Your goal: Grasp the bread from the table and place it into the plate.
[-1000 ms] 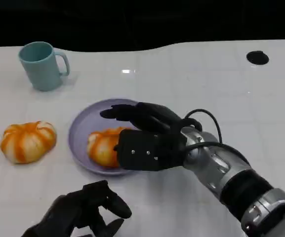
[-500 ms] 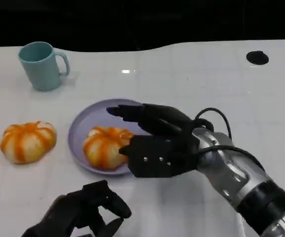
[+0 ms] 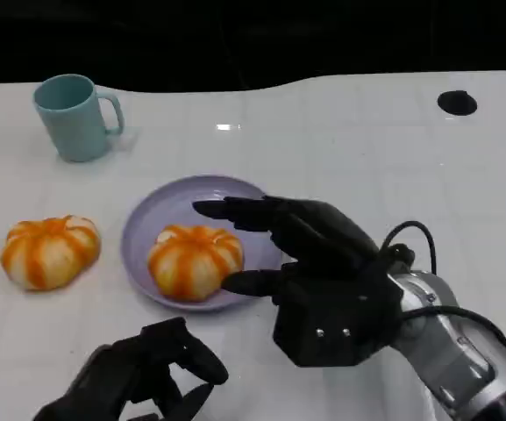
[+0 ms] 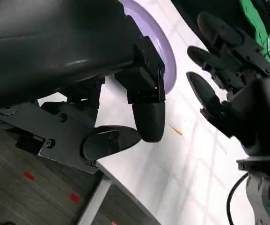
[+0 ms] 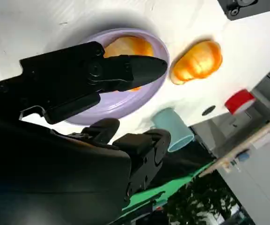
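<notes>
Now one bread [image 3: 195, 260] is left on the plate [image 3: 152, 219], released by the right robot hand [image 3: 310, 263], drawn back with fingers spread wide.

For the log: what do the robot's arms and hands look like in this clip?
Both hands are matte black with chunky segmented fingers. The right hand has a boxy back plate with small screws, joined to a silver forearm with a black band; a black cable loops at its wrist. The left hand sits on a rounded black shell.

White table [image 3: 367, 140] — on it a teal mug [image 3: 74, 116], lilac plate [image 3: 152, 219], two breads [image 3: 49, 252].
</notes>
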Robot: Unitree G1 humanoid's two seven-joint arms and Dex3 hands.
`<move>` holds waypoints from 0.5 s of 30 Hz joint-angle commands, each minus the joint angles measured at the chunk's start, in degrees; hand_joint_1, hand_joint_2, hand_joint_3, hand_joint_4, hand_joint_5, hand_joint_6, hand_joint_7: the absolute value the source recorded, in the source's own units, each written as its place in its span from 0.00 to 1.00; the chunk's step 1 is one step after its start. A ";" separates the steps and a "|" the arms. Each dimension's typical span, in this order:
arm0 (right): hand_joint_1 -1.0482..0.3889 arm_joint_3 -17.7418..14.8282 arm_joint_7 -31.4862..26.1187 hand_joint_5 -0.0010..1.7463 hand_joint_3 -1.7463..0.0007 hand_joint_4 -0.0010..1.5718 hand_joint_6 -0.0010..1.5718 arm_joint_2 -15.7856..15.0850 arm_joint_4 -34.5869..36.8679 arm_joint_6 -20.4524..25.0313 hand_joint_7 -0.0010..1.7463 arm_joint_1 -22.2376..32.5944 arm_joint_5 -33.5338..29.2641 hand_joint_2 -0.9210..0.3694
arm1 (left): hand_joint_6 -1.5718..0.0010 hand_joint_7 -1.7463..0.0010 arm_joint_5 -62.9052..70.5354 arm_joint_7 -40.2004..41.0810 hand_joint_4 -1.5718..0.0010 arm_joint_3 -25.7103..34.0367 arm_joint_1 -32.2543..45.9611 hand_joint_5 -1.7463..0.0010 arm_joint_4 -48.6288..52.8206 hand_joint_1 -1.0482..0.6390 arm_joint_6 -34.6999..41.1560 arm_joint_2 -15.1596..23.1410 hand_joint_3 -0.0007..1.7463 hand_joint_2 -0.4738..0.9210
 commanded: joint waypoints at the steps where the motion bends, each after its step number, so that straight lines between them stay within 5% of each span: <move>1: 0.35 -3.21 -0.08 0.41 0.85 0.27 0.37 -2.85 -5.45 -3.44 0.10 4.54 3.52 0.00 | 0.61 0.25 -0.53 0.18 0.56 0.21 -0.28 0.00 0.83 0.50 -0.05 0.13 0.42 0.90; 6: 0.42 -6.51 0.90 0.62 0.88 0.36 0.46 -4.51 -9.10 -7.59 0.20 9.38 9.25 0.00 | 0.61 0.24 -0.31 0.18 0.55 0.04 -0.56 0.00 0.94 0.50 0.46 0.02 0.47 0.87; 15: 0.51 -10.40 1.87 0.75 0.92 0.42 0.46 -7.13 -16.30 -9.45 0.43 17.80 12.84 0.00 | 0.61 0.25 -0.06 0.07 0.60 0.20 -0.34 0.00 -0.06 0.49 0.72 0.39 0.46 0.86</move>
